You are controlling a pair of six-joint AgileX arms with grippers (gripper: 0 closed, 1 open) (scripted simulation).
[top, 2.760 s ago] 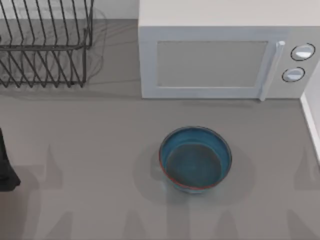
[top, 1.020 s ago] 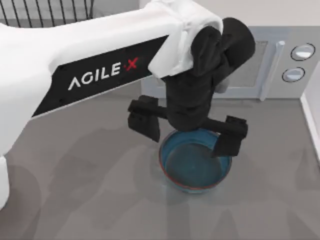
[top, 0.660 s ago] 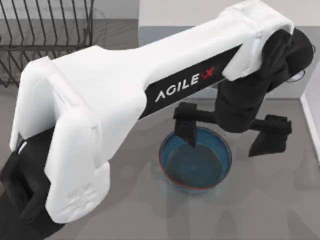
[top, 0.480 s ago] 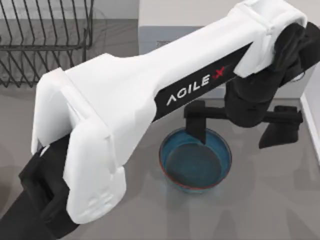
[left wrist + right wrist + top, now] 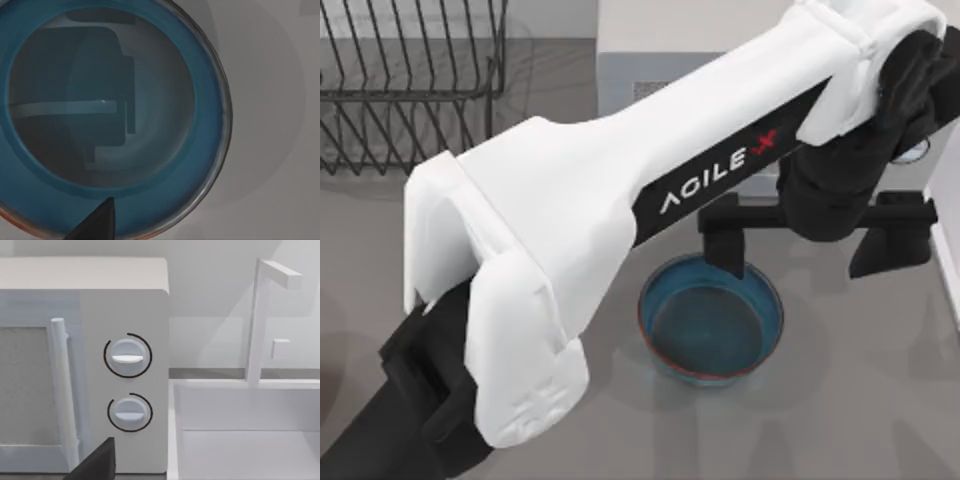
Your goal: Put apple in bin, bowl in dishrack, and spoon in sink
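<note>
My left gripper hangs wide open at the round, deep blue glazed bowl's one o'clock rim, mid-table; it looks rigid, slick and breakable, so I'd pinch its thin wall there.

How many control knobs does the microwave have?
2. Upper knob and lower knob are stacked on the microwave front panel, beside the door handle. In the top view the left arm covers part of that panel.

The blue bowl with its reddish-brown rim is sitting upright and empty right of centre; the dark wire dishrack is standing far left.
</note>
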